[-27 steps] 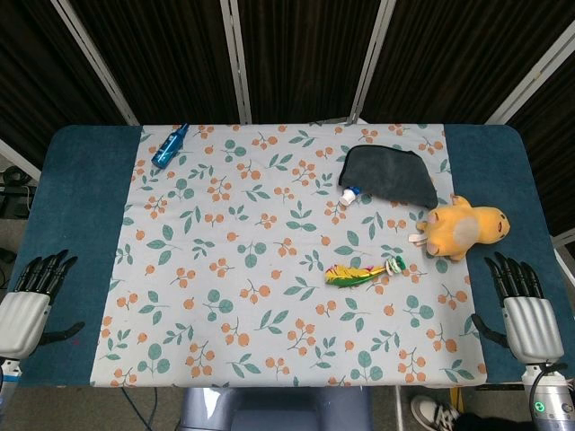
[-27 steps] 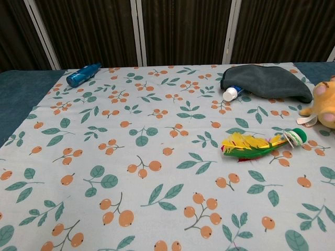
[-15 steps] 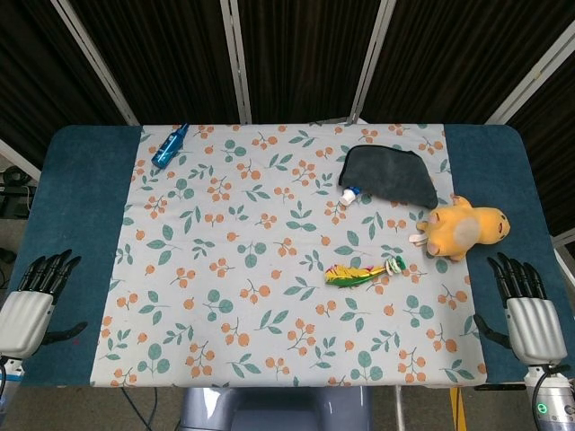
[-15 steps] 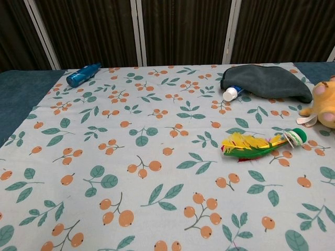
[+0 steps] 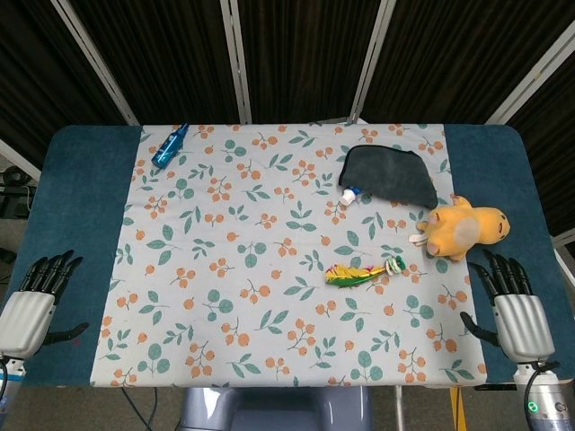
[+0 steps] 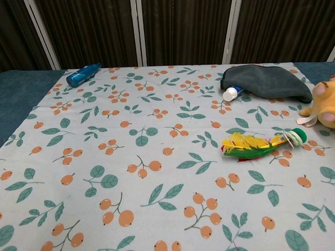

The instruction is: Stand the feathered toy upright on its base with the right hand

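The feathered toy (image 5: 362,271) lies flat on the patterned cloth, yellow, green and red feathers pointing left, its green and white base (image 5: 396,263) at the right end. The chest view shows the same toy (image 6: 257,144) lying on its side with the base (image 6: 298,136) to the right. My right hand (image 5: 515,305) hovers over the table's right front corner, fingers spread, empty, well to the right of the toy. My left hand (image 5: 34,299) is at the left front corner, fingers apart, holding nothing. Neither hand appears in the chest view.
An orange plush animal (image 5: 463,227) lies just right of and behind the toy. Behind it a dark grey cloth (image 5: 390,175) covers a small white-capped bottle (image 5: 349,193). A blue bottle (image 5: 169,146) lies at the far left. The table's blue surface (image 5: 81,197) borders the cloth.
My right hand has shifted slightly left, toward the cloth's edge. The left hand and the toy have stayed in place.
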`<state>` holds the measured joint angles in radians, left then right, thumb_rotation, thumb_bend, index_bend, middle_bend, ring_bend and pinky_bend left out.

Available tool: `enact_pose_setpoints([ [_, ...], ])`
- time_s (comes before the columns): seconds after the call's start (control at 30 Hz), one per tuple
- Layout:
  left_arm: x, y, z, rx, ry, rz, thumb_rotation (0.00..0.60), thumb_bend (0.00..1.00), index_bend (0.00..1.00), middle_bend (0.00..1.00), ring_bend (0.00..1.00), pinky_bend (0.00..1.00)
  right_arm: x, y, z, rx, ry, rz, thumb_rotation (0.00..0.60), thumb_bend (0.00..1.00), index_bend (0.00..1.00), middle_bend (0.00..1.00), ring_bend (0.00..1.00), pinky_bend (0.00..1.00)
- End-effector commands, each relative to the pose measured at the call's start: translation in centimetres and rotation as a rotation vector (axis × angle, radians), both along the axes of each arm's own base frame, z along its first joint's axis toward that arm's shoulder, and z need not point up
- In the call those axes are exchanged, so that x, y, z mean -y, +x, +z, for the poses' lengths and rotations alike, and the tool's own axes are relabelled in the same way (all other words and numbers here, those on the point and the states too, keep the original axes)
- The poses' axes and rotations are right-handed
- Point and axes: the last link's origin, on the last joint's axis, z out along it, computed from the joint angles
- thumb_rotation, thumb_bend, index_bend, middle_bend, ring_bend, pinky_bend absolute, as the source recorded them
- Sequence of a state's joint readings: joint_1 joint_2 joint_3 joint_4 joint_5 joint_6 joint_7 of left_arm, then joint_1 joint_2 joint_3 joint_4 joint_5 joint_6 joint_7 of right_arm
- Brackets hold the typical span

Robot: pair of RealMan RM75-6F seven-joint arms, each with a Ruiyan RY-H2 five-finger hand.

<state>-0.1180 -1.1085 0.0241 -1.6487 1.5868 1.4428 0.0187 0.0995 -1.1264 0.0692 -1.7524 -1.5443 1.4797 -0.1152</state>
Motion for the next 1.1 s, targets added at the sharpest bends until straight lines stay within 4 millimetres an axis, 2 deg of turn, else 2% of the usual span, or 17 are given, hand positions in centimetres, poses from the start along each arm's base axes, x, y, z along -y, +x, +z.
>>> enact_pose_setpoints([
  [0.03, 0.0, 0.0, 0.0, 0.002, 0.001, -0.001, 0.593, 0.10, 0.00, 0.00, 0.00, 0.00, 1.0, 2.0, -1.1, 0.005, 0.040, 0.041, 0.600, 0.17, 0.27, 0.11, 0.00, 0.00],
  [0.13, 0.0, 0.0, 0.0, 0.007, -0.001, 0.001, 0.593, 0.10, 0.00, 0.00, 0.00, 0.00, 3.3, 5.1, -3.4, 0.012, 0.109, 0.097, 0.600, 0.18, 0.30, 0.13, 0.00, 0.00],
  [0.4, 0.0, 0.0, 0.1, 0.026, -0.009, 0.006, 0.590, 0.10, 0.00, 0.00, 0.00, 0.00, 6.1, 8.7, -8.5, 0.013, 0.194, 0.089, 0.600, 0.20, 0.36, 0.15, 0.00, 0.00],
  [0.5, 0.0, 0.0, 0.2, 0.033, -0.014, 0.010, 0.593, 0.10, 0.00, 0.00, 0.00, 0.00, 6.9, 9.5, -10.7, 0.004, 0.223, 0.079, 0.600, 0.21, 0.38, 0.16, 0.00, 0.00],
  [0.8, -0.2, -0.1, 0.3, 0.061, -0.024, 0.026, 0.596, 0.10, 0.00, 0.00, 0.00, 0.00, 8.7, 10.7, -15.8, -0.005, 0.261, 0.034, 0.600, 0.25, 0.43, 0.19, 0.00, 0.00],
  [1.1, -0.3, -0.2, 0.2, 0.069, -0.033, 0.033, 0.594, 0.10, 0.00, 0.00, 0.00, 0.00, 10.1, 11.4, -17.5, -0.001, 0.251, 0.016, 0.600, 0.26, 0.43, 0.19, 0.00, 0.00],
])
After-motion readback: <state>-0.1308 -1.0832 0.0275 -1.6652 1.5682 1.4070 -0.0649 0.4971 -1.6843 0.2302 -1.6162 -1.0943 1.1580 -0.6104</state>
